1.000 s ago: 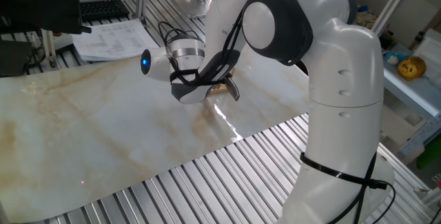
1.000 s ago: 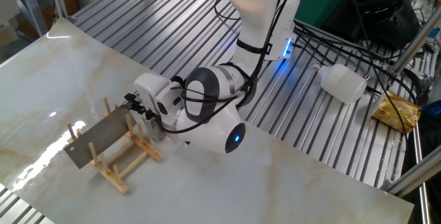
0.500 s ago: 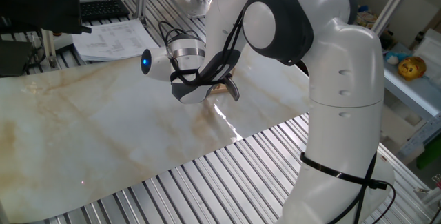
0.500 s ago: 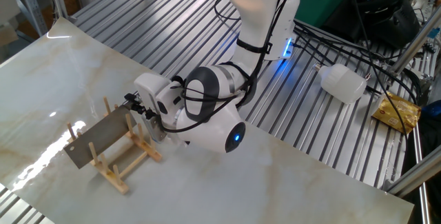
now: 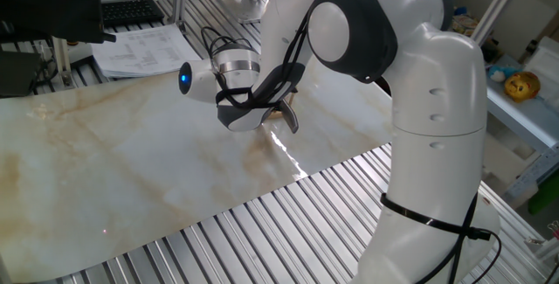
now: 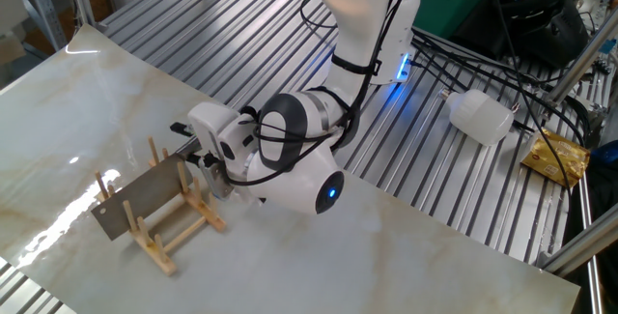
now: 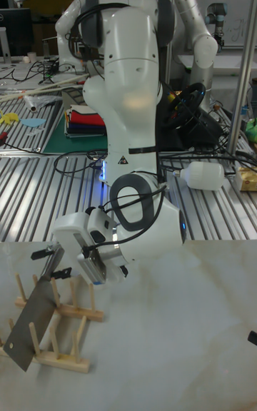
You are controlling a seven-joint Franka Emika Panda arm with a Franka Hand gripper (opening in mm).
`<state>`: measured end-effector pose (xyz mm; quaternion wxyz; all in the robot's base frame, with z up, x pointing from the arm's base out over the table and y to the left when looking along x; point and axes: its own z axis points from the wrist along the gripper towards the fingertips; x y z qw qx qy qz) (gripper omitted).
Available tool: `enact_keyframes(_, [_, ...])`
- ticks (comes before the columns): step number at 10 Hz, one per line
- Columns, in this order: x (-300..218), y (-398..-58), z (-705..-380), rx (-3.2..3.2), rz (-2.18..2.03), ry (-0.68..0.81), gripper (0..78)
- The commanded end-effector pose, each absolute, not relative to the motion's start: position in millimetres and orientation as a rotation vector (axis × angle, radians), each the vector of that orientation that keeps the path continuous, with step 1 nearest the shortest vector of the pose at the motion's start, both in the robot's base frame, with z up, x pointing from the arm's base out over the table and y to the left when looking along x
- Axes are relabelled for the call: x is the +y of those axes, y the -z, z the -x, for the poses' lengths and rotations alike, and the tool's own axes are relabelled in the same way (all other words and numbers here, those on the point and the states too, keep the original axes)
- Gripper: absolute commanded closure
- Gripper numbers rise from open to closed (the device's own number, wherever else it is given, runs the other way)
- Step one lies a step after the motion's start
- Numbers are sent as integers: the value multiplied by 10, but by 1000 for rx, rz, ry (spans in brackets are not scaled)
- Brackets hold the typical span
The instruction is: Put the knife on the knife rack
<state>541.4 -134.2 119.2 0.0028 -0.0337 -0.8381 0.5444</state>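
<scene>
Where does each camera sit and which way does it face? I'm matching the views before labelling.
One fixed view: behind the arm's base, looking along the marble table; arm body blocks the rack.
The other fixed view: high on the opposite side, looking down on knife, knife rack, claw.
Tall fixed view: low, facing the arm's front.
Shared: the last two both show knife and rack.

Bright, even overhead light; white glare streaks on the glossy table (image 5: pixel 131 153); tall view dimmer, slightly soft; shadows faint.

The hand (image 6: pixel 189 142) has opened; the knife (image 6: pixel 140 194) sits lower.
</scene>
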Motion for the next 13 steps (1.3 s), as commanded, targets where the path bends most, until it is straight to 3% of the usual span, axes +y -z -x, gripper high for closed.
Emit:
enact_keyframes(1, [-1347,-1211,-5425,-2631,112,-1709,0])
enact_keyframes(4, [-1347,-1211,-5425,-2631,112,-1709,0])
enact_keyframes(5, [-1344,-1212,-5426,-2684,95,-1597,0])
enact_keyframes(13, [-1163,-1255,-5457,-2664,115,-1591,0])
